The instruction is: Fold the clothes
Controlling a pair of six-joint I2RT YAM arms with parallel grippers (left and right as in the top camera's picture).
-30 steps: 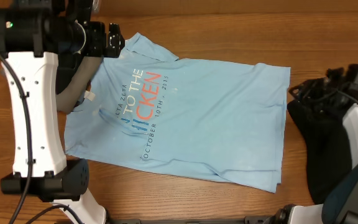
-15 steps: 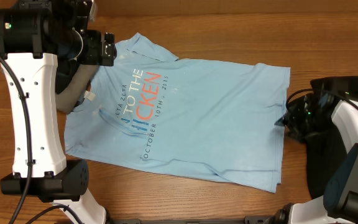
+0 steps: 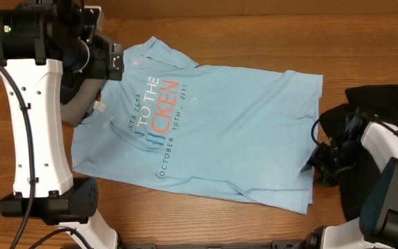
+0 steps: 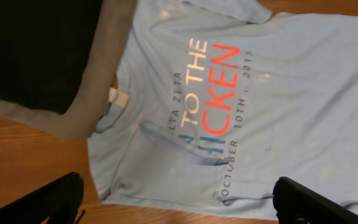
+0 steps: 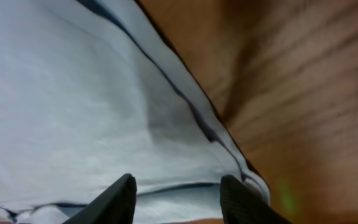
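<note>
The clothes lie on the wooden table. A light blue T-shirt (image 3: 240, 124) with red and white lettering is spread flat in the middle. My left gripper (image 3: 115, 59) hovers above the shirt's collar end, jaws open wide and empty; in the left wrist view its fingertips frame the shirt (image 4: 278, 124) from above, the gripper (image 4: 179, 205) holding nothing. My right gripper (image 3: 318, 160) sits low at the shirt's right hem near the front corner. In the right wrist view it (image 5: 179, 202) is open, fingers straddling the hemmed edge of the shirt (image 5: 73, 93).
A black garment (image 3: 382, 104) lies at the right under my right arm. A grey garment (image 3: 81, 104) and a black one (image 4: 36, 50) lie at the shirt's left, beneath my left arm. Bare wood (image 3: 254, 34) shows behind the shirt.
My right gripper has come forward along the shirt's right edge and down to the hem, jaws narrowing a little. My left gripper has drifted slightly left.
</note>
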